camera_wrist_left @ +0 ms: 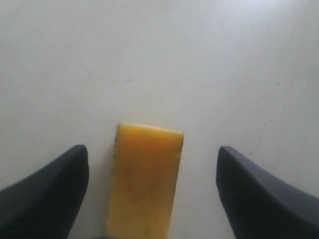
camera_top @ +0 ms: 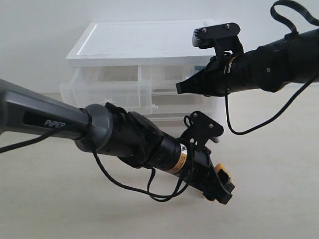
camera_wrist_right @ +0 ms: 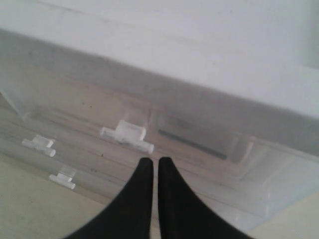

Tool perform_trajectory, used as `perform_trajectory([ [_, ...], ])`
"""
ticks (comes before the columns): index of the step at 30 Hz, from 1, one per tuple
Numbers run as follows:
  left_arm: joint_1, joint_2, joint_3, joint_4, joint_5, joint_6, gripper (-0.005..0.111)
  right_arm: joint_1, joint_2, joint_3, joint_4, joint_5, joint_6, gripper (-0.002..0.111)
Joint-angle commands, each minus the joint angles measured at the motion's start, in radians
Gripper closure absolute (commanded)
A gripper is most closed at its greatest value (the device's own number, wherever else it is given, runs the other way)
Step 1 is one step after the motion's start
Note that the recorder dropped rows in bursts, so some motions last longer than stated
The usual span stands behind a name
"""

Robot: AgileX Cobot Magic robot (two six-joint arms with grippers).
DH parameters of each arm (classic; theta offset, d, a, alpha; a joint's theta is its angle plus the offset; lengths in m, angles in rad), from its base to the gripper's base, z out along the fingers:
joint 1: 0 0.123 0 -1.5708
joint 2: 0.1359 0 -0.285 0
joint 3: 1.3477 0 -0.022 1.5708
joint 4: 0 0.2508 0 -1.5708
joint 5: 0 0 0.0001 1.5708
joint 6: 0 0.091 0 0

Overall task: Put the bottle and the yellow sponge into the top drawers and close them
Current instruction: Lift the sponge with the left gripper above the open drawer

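The yellow sponge point(camera_wrist_left: 144, 179) lies on the table between the wide-apart fingers of my open left gripper point(camera_wrist_left: 150, 149), and neither finger touches it. In the exterior view that gripper point(camera_top: 219, 188) is low at the front right, with a corner of the sponge point(camera_top: 223, 173) showing beside it. My right gripper point(camera_top: 180, 87) is shut and empty, its tips close to the front of the right top drawer point(camera_top: 164, 74). In the right wrist view the shut gripper point(camera_wrist_right: 155, 160) points just below a white tab handle point(camera_wrist_right: 127, 134). The left top drawer point(camera_top: 102, 94) stands pulled out. The bottle shows dimly through the front of the right top drawer.
The white-topped drawer unit point(camera_top: 144, 42) stands at the back middle, with full-width translucent drawers point(camera_top: 169, 107) below the top ones. A black cable point(camera_top: 234, 127) hangs from the right arm. The left arm point(camera_top: 124, 137) crosses the table in front of the unit.
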Motion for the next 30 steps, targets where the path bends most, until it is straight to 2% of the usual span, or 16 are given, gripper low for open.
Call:
perform_trajectory([
  [1,-0.003,0.032,-0.028,0.005,-0.052,-0.053,0.040,-0.004,-0.008,-0.001,0.000,-0.015,-0.006,0.108],
  [4,-0.003,0.032,-0.048,0.005,-0.062,-0.070,0.042,-0.004,-0.008,-0.001,0.000,-0.020,-0.008,0.108],
  [7,-0.003,0.038,-0.053,0.005,-0.033,-0.099,0.052,-0.004,-0.008,-0.003,0.000,-0.019,-0.008,0.108],
  [11,0.010,0.060,-0.053,0.005,-0.034,-0.109,0.072,-0.004,-0.008,-0.003,0.000,-0.008,-0.008,0.108],
  [15,0.021,0.049,-0.053,0.005,-0.116,-0.109,0.100,-0.004,-0.008,-0.003,0.000,-0.005,-0.011,0.108],
  [16,0.021,0.040,-0.053,0.005,-0.137,-0.109,0.103,-0.004,-0.008,-0.003,0.000,-0.007,-0.011,0.108],
  [23,0.019,-0.092,0.015,0.005,-0.241,-0.114,0.103,-0.004,-0.008,-0.003,0.000,-0.001,-0.011,0.108],
  [30,0.020,-0.311,0.286,0.005,-0.217,-0.055,0.103,-0.004,-0.008,-0.003,0.000,0.010,-0.011,0.108],
])
